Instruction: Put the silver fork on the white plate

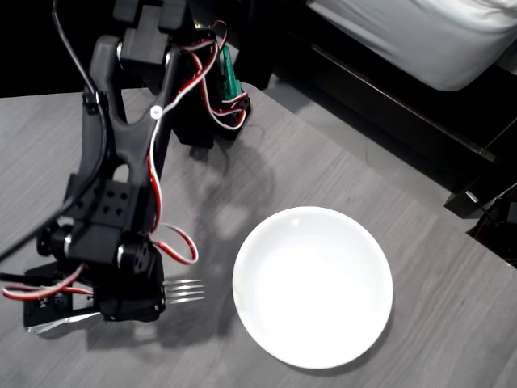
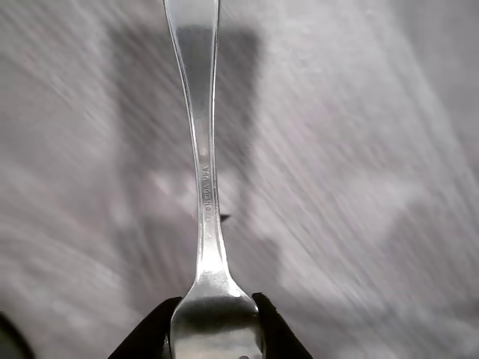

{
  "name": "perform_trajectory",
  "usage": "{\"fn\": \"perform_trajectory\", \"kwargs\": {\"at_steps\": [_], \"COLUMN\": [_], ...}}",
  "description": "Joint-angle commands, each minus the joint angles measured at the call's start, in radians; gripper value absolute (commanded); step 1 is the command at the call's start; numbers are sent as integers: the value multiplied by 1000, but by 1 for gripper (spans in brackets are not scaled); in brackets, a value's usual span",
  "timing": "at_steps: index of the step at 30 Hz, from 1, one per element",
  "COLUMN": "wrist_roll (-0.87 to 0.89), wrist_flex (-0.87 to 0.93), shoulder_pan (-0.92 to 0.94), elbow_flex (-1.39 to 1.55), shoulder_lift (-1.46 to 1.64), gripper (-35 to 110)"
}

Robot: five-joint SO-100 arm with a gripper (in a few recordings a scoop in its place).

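While pincer (image 2: 213, 333) grips, one fork (image 2: 203, 172), one plate (image 1: 313, 284)

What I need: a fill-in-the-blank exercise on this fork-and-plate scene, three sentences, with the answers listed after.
1. In the overhead view, the tines of the silver fork point toward the ____ side of the picture.
2. The white plate is ____ in shape.
3. In the wrist view, the hand is shut on the silver ____.

Answers: right; round; fork
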Motion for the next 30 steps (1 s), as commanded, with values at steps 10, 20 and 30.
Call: {"fn": "perform_trajectory", "kwargs": {"at_steps": [10,20,30], "wrist_roll": [25,206,321], "wrist_flex": [106,137,80], "shoulder_pan": [-112,-434,-643], "elbow_flex": [-60,-54,-60], "shoulder_lift": [299,262,124], "gripper": [0,0,0]}}
